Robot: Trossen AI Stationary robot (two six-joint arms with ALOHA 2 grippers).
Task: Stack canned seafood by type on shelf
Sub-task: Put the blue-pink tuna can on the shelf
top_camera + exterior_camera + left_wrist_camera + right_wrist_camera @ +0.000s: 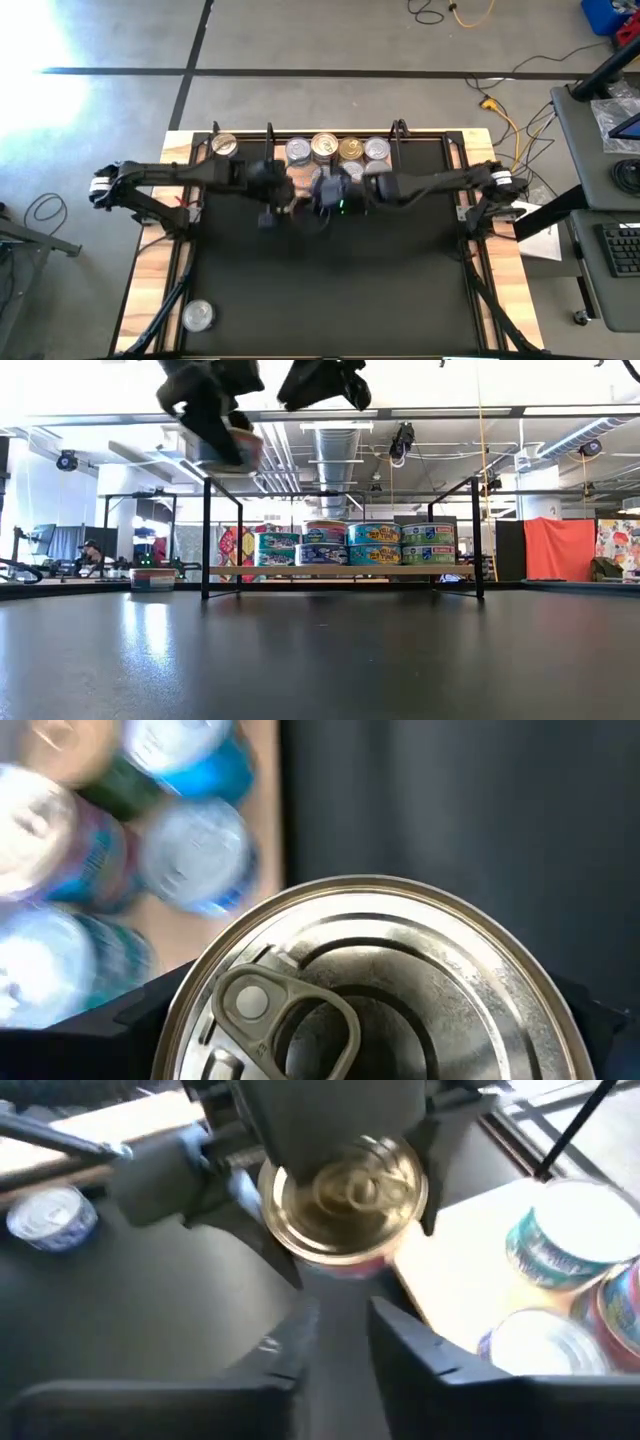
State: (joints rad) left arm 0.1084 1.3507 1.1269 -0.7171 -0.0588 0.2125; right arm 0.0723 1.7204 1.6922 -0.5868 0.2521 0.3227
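While the left gripper [340, 1140] is hovering above the black table [330, 290], it is grasping a short round gold-lidded tin with a pull tab [345, 1195] just beside the light-wood shelf with black wire posts [340, 571]. Facing that tin, the right gripper [340, 1335] is holding nothing, its dark fingers [290, 1342] standing slightly apart. Colourful labelled tins [375, 545] are sitting stacked on the shelf, and one silver-lidded tin [198, 316] is lying well apart at the table's near corner.

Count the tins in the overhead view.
At least 8: four lids in a row on the shelf, more in front of these, one left of them, one at the table's near-left corner. Stacked ones beneath may be hidden.
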